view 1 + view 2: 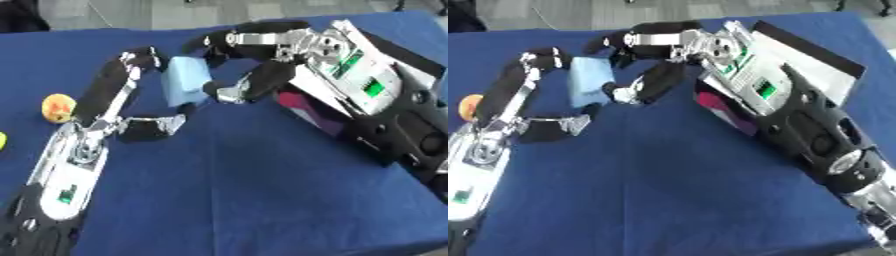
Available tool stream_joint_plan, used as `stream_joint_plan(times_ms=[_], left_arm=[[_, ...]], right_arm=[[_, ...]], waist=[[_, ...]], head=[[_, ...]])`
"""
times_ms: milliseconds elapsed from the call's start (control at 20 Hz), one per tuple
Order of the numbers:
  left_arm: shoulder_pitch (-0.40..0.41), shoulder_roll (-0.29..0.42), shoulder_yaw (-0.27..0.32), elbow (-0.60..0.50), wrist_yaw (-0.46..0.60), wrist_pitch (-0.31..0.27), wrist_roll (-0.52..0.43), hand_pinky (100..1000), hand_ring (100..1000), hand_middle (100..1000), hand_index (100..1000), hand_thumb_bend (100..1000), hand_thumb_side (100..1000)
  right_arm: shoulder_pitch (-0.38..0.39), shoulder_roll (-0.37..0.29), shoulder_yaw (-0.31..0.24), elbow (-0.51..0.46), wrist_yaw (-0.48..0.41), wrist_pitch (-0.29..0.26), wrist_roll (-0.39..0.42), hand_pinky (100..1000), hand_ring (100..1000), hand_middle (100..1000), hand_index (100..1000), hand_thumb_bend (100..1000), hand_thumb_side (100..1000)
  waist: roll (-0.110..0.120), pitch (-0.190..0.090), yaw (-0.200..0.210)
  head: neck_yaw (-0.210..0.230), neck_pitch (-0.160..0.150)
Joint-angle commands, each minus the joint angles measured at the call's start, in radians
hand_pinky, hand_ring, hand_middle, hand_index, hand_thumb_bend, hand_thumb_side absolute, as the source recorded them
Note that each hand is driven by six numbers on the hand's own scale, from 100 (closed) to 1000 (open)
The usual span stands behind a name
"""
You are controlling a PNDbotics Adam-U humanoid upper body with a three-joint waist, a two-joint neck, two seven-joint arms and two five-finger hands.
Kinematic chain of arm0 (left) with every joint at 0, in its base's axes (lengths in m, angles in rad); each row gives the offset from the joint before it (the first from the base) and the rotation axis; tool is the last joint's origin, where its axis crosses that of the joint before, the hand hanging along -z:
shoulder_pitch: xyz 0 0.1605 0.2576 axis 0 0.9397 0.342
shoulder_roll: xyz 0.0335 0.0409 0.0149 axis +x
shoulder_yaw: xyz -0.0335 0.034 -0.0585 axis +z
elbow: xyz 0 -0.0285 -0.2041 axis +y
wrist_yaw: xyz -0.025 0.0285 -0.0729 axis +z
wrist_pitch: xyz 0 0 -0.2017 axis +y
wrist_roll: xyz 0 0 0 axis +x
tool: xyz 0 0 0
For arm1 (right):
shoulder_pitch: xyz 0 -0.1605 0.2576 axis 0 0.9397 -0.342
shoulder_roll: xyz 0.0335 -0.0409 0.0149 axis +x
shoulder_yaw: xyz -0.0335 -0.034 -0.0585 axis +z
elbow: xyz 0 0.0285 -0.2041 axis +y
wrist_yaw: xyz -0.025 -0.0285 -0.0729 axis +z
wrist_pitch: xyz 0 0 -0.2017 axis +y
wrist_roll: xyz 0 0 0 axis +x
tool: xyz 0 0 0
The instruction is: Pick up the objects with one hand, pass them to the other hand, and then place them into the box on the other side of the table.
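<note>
Both our hands meet over the middle of the blue table (262, 190), because this is the hand-over: the pale blue block (186, 80) hangs between them, clear of the cloth as far as we can judge. Our left hand (122, 107) reaches up from the lower left with its long fingers arched along the block's left edge and its thumb curled in underneath, so it has the block in a pinch. Our right hand (662, 55) comes in from the upper right, its fingers bent over the block's top and right side and its thumb under the lower corner. Which hand is giving and which receiving we cannot tell.

The box (815, 55), white inside with a dark rim, lies on the right, partly hidden behind our right arm. A yellow-orange ball (58, 107) waits near the left edge, right beside our left hand.
</note>
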Motion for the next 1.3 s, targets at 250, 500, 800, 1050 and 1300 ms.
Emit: stream_joint_plan(times_ms=[250,500,800,1050,1300], left_arm=[[-0.021,-0.007,0.004,-0.017,0.004,0.011,0.007,781,628,584,494,100,254],[-0.022,-0.011,0.0,-0.019,0.022,0.018,0.01,782,626,575,492,100,277],[-0.023,-0.015,-0.006,-0.031,0.047,0.016,0.006,783,625,578,493,100,299],[-0.024,-0.017,-0.013,-0.04,0.063,0.014,-0.003,784,625,581,495,100,300],[-0.024,-0.02,-0.016,-0.041,0.068,0.008,-0.011,784,626,582,499,100,303]], right_arm=[[-0.01,-0.005,-0.006,0.009,0.022,-0.012,0.009,916,903,1000,984,100,348],[-0.01,-0.002,-0.005,0.014,0.032,-0.018,0.009,917,905,1000,986,100,347],[-0.008,0.001,-0.004,0.023,0.051,-0.026,0.0,917,905,1000,985,100,364],[-0.009,0.004,-0.006,0.027,0.044,-0.019,-0.02,913,892,1000,970,100,376],[-0.007,0.008,-0.019,0.035,0.007,0.027,-0.086,906,823,883,807,100,356]], waist=[[-0.013,-0.003,0.001],[-0.014,-0.002,0.002],[-0.015,0.0,0.004],[-0.014,0.001,0.004],[-0.014,0.003,0.001]], head=[[-0.004,-0.004],[-0.006,-0.006],[-0.011,-0.006],[-0.012,-0.006],[-0.012,-0.005]])
